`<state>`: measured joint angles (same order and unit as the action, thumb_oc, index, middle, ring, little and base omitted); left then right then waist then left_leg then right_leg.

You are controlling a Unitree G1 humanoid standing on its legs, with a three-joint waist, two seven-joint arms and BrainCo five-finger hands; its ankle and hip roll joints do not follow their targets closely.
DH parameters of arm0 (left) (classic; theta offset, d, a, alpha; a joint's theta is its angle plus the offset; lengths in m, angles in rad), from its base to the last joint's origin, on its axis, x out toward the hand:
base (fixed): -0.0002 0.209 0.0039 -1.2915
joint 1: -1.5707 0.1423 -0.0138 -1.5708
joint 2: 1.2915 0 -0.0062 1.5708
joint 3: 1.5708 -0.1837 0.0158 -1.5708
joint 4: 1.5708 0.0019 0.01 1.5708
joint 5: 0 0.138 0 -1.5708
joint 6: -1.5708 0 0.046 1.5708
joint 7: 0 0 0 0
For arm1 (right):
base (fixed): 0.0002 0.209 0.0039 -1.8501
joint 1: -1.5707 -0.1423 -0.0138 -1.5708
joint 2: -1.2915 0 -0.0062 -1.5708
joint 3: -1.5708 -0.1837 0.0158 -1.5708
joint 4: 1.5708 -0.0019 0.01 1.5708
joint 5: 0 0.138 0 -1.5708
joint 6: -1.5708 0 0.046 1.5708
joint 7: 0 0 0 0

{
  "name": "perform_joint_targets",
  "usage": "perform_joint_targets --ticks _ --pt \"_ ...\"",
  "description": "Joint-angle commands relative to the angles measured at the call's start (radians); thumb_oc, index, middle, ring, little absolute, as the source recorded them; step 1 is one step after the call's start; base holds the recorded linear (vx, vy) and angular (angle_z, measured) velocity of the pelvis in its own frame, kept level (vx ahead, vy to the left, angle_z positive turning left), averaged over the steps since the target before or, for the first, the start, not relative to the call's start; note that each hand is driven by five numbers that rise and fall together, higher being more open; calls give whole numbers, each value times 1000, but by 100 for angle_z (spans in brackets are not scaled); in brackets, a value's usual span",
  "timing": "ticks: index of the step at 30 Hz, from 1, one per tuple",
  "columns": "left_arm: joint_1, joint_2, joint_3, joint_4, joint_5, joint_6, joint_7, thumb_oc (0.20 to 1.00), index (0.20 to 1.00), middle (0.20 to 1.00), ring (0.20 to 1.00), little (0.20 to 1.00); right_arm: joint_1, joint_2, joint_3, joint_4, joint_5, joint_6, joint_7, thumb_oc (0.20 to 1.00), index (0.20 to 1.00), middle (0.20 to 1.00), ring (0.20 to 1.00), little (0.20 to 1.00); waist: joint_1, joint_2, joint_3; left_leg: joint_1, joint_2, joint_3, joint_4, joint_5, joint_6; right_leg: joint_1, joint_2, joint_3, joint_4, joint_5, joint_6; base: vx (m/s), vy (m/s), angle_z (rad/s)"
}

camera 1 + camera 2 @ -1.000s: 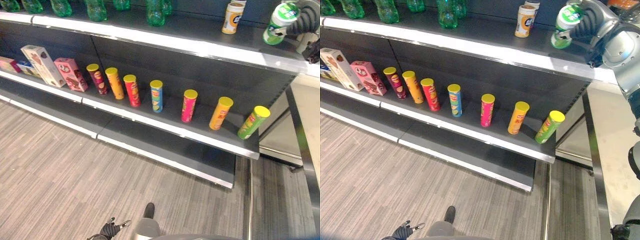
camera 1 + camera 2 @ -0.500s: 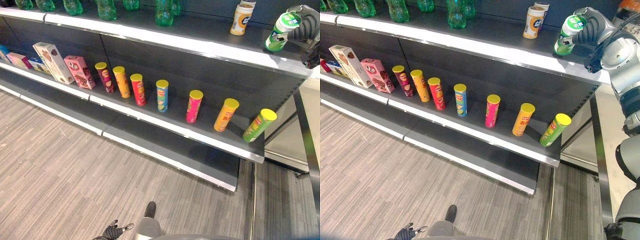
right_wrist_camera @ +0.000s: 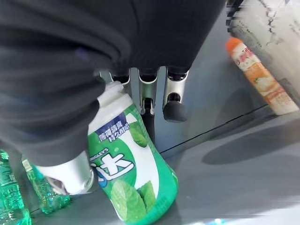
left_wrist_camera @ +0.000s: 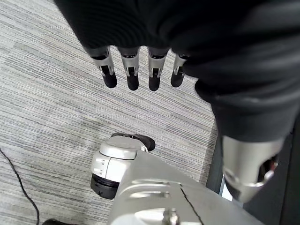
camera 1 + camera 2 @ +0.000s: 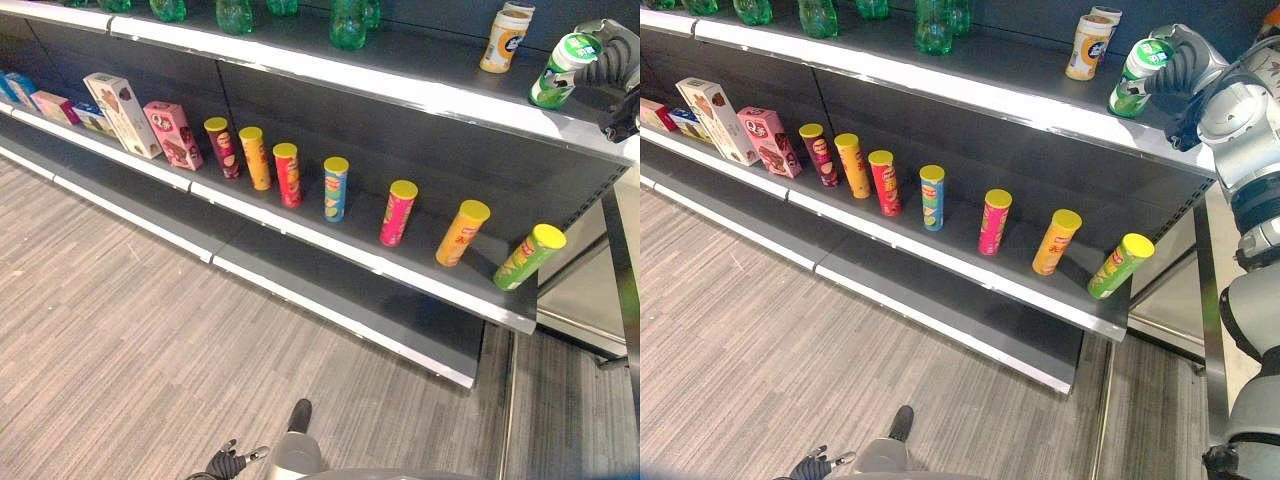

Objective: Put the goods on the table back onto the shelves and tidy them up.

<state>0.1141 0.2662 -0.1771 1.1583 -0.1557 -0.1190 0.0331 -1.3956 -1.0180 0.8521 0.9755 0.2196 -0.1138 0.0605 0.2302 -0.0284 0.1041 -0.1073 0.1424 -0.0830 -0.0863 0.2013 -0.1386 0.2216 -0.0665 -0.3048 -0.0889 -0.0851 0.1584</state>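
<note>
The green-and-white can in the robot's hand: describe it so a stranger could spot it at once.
Look at the top shelf, at its right end by the table. There the right hand grips a green can, tilted, its base at the shelf. Its green-and-white leaf label sets it apart from the cream cups beside it.

The right hand grips a green-and-white canister, with the thumb on one side and the fingers on the other. The canister is tilted, its base on the dark grey shelf. Green bottles stand beyond it, and an orange-capped bottle stands near the shelf's back.
</note>
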Motion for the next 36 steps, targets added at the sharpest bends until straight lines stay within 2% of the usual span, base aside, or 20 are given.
perform_joint_targets --ticks 1,11,12,14,32,33,34,36 --pt "-86 36 -43 22 -33 -12 2 1000 1000 1000 1000 1000 -42 4 -33 17 48 -6 -21 200 200 200 200 200 36 -54 7 131 20 161 23 -157 -76 -105 16 8 88 -64 26 0 0 0" --pt "-91 39 -40 31 -22 -7 1 1000 1000 1000 1000 1000 -22 22 -55 20 42 -2 -21 200 200 200 200 200 39 -53 11 130 21 159 19 -153 -78 -105 15 3 89 -62 26 -3 1 1" --pt "-93 39 -39 33 -23 -7 2 1000 1000 1000 1000 1000 -22 24 -56 25 41 -3 -23 715 715 715 715 715 39 -53 12 129 21 159 19 -153 -79 -106 14 1 90 -62 25 0 0 0" --pt "-92 40 -37 33 -23 -7 2 1000 1000 1000 1000 1000 -25 23 -55 33 36 -1 -28 1000 1000 1000 1000 1000 39 -54 13 128 21 160 18 -153 -78 -107 14 0 90 -62 26 0 0 0" --pt "-93 43 -22 45 -24 -2 12 1000 1000 1000 1000 1000 -24 32 -103 94 36 5 -79 1000 1000 1000 1000 1000 38 -58 11 133 18 171 16 -158 -73 -106 10 5 84 -55 28 0 0 0" --pt "-93 40 -17 47 -28 -1 17 1000 1000 1000 1000 1000 7 52 -179 115 119 -3 -91 1000 1000 1000 1000 1000 37 -54 9 136 17 173 16 -161 -70 -106 9 6 82 -52 29 0 0 0" --pt "-92 42 -17 47 -28 -1 17 1000 1000 1000 1000 1000 10 51 -182 115 119 -3 -91 1000 1000 1000 1000 1000 38 -55 9 136 17 173 16 -161 -70 -106 9 7 82 -52 29 -2 30 0" --pt "-91 36 -19 50 -32 0 20 1000 1000 1000 1000 1000 41 79 -286 138 248 -14 -120 1000 1000 1000 1000 1000 37 -51 8 139 16 176 15 -164 -66 -105 7 10 80 -51 32 -3 17 0"
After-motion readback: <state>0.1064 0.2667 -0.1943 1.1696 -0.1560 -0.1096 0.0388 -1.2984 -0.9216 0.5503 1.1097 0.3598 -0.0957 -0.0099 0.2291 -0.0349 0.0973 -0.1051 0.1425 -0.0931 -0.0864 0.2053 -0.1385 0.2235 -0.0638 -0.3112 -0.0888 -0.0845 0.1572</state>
